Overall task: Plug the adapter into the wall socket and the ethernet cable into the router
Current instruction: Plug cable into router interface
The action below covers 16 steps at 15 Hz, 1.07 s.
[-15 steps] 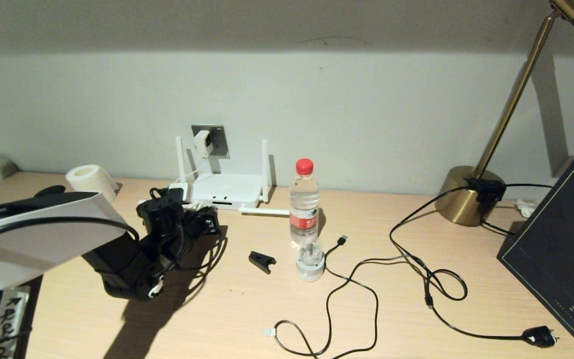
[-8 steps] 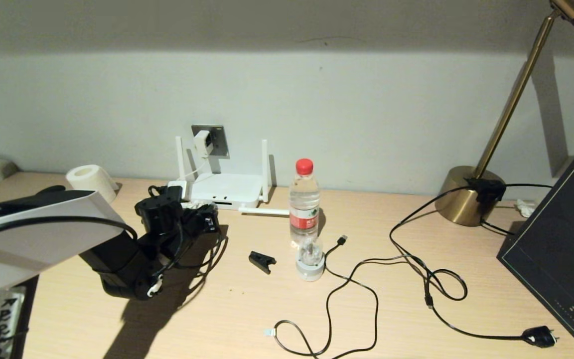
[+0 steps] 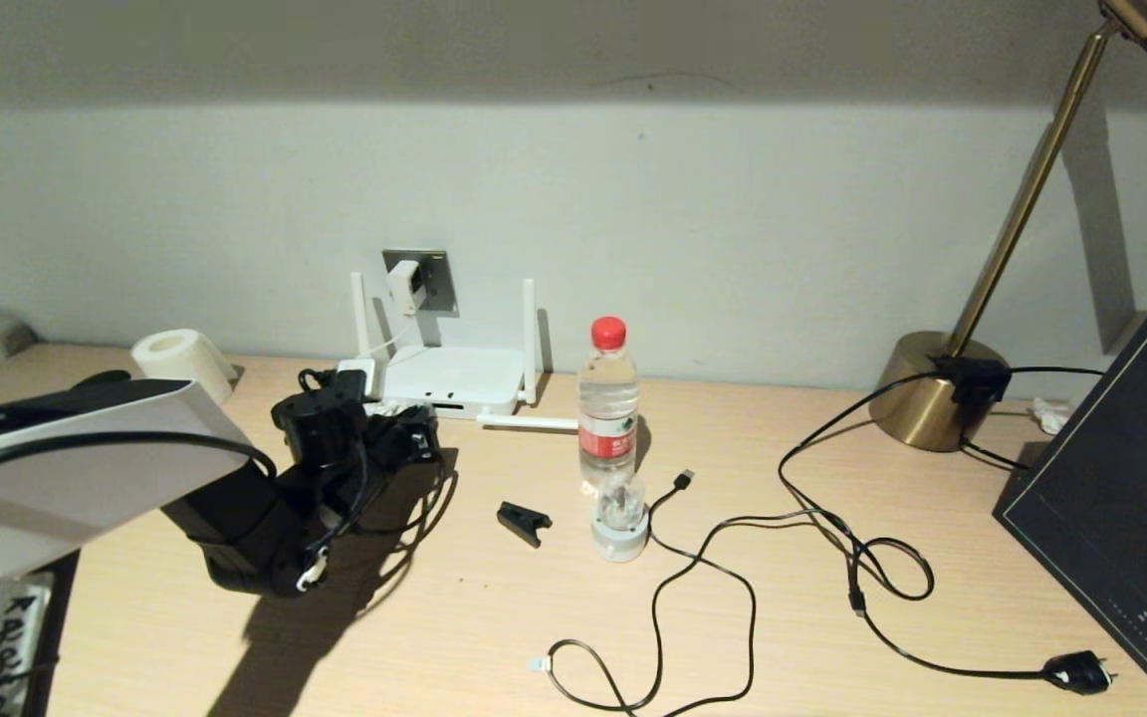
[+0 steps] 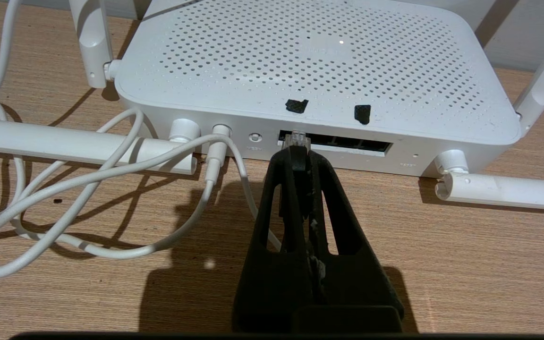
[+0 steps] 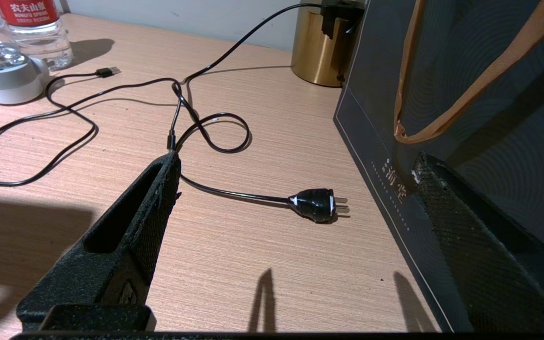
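Observation:
The white router (image 3: 454,376) (image 4: 300,56) sits against the wall under the grey wall socket (image 3: 437,283). The white adapter (image 3: 402,285) sits in that socket, and its thin white cord (image 4: 88,179) runs down to the router. My left gripper (image 4: 299,153) (image 3: 412,440) is shut on the ethernet cable just behind its clear plug (image 4: 297,140). The plug's tip is at the left end of the dark port slot (image 4: 347,143). I cannot tell how deep it sits. My right gripper (image 5: 296,161) hangs open and empty above the table's right side.
A water bottle (image 3: 608,398), a small white-based glass piece (image 3: 619,526) and a black clip (image 3: 523,522) stand mid-table. A USB-tipped cable (image 3: 683,480) and a black cord with mains plug (image 3: 1079,672) (image 5: 317,204) lie right. A brass lamp base (image 3: 932,393) and dark bag (image 3: 1121,498) are far right.
My left gripper has stayed at the router with the plug in it. Nothing has clearly moved.

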Tool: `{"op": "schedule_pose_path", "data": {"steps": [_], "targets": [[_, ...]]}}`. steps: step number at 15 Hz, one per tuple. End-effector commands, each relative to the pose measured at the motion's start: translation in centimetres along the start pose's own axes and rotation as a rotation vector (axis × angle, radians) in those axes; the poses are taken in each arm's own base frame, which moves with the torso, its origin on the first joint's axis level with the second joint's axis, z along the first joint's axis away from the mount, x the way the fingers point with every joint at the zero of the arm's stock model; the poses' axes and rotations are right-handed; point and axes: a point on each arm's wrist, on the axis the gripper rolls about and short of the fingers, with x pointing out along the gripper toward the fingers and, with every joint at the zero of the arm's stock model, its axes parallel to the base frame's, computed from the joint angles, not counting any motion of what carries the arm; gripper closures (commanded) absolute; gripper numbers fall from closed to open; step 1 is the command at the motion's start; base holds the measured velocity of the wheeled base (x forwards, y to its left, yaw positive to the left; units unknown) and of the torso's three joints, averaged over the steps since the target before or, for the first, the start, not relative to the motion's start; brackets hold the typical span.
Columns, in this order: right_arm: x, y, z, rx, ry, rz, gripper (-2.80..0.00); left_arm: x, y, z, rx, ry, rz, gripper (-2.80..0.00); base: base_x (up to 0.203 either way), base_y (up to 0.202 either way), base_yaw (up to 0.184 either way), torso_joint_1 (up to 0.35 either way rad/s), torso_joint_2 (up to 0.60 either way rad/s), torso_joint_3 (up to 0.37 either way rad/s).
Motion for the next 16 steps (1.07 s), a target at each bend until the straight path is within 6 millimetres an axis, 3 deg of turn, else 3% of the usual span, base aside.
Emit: {"op": "schedule_pose_path", "data": {"steps": [1,16], "targets": [[0.18,0.08,-0.81,-0.001,0.029,0.004,-2.8,0.25,0.01,-0.23,-0.002,-0.004,0.001,0.0,0.0,0.0,0.0,0.0,0.0,0.0],[0.18,0.08,-0.81,-0.001,0.029,0.004,-2.8,0.94,-0.04,-0.42,-0.003,-0.012,-0.001,0.0,0.0,0.0,0.0,0.0,0.0,0.0]]}}
